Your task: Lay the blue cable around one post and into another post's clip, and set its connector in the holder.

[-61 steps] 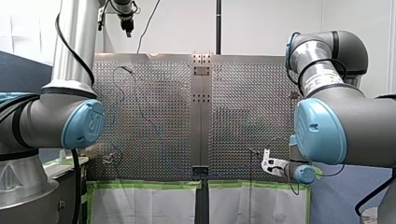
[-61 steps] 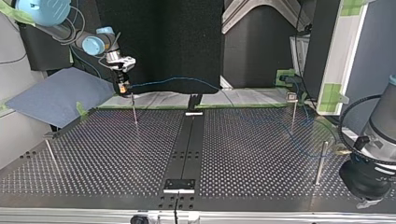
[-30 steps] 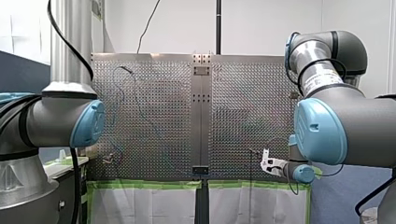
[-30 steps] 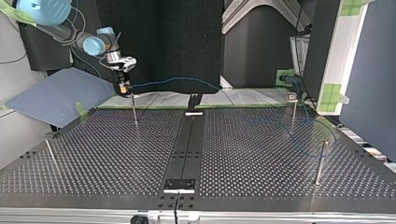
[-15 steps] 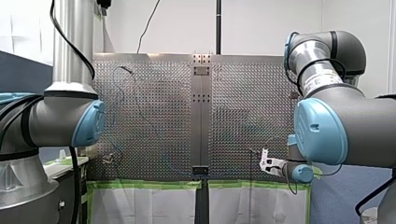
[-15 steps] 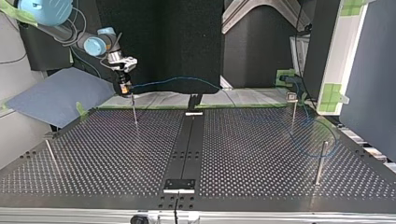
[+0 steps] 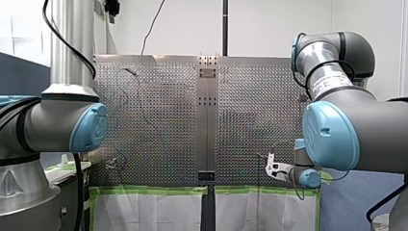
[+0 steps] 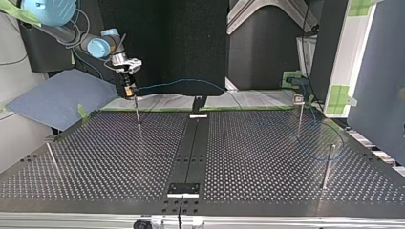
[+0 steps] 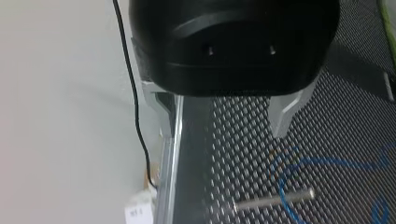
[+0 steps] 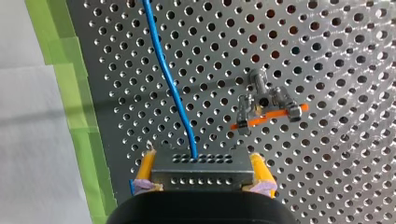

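My right gripper is shut on the grey connector, its yellow pads on both sides. The blue cable leaves the connector and runs ahead over the perforated plate. A post with an orange-marked clip stands just ahead and to one side. In the top view my right gripper hangs above a thin post. From there the blue cable sags across to a loop around the far-right post. My left gripper is open and empty, high above that post.
A black centre rail with small fixtures at both ends splits the table. More posts stand at the top view's left and right. Green tape lines the plate's edge, beside a blue cloth.
My left arm has lifted up and out of the top view. My right gripper has crept slightly towards the table's middle with the connector, staying shut.
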Robot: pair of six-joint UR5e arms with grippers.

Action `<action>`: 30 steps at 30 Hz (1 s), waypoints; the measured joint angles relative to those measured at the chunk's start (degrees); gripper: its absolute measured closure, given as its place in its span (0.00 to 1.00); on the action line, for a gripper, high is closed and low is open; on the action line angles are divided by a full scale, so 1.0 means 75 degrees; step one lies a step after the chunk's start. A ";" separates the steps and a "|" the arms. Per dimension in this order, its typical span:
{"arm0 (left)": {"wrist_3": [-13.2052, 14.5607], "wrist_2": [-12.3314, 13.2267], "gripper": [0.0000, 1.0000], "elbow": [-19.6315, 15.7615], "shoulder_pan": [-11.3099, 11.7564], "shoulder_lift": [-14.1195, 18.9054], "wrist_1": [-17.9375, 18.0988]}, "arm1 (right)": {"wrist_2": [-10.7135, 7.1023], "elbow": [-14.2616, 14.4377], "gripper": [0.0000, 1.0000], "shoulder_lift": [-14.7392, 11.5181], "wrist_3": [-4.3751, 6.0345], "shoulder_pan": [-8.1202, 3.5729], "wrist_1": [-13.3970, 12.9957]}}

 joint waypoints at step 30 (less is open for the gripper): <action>-0.1890 0.0495 0.00 -0.1891 -0.0959 0.0632 0.1888 | -0.0001 -0.0002 0.98 0.0024 -0.0067 0.0076 0.0006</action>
